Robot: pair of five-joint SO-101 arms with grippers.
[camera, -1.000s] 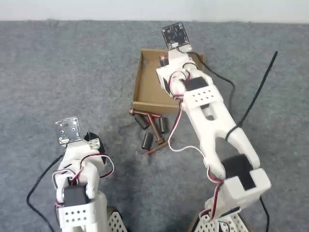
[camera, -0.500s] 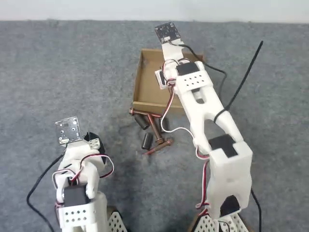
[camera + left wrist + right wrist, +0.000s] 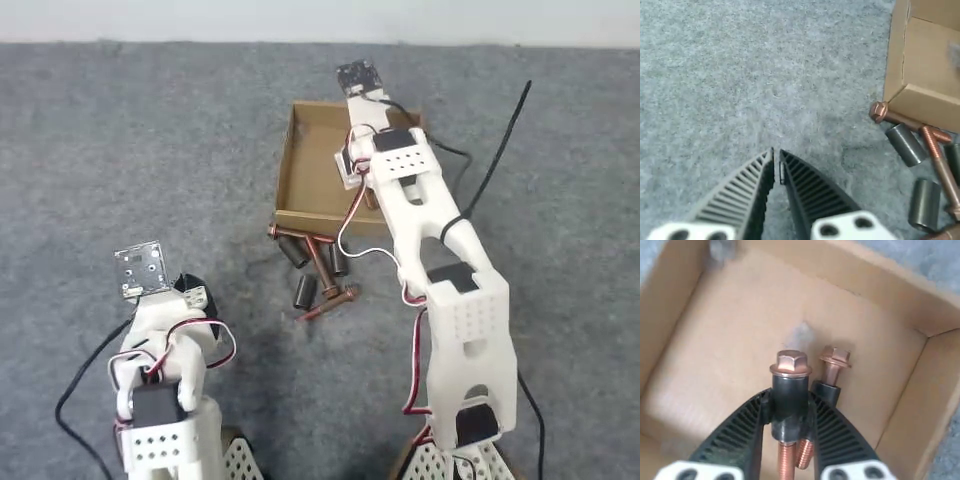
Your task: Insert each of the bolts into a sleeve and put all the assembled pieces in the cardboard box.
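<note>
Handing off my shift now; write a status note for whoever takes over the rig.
Right gripper: shut on an assembled bolt-and-sleeve over the cardboard box.
Left gripper: shut, empty, above the carpet.
Done: one assembled piece lies in the box.
Left: release the held piece, then assemble and box the loose bolts and sleeves beside the box.

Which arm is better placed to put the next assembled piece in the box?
Right: the right gripper holds a sleeved bolt over the box, beside a second piece inside. The left gripper is shut, empty, over carpet.
</note>
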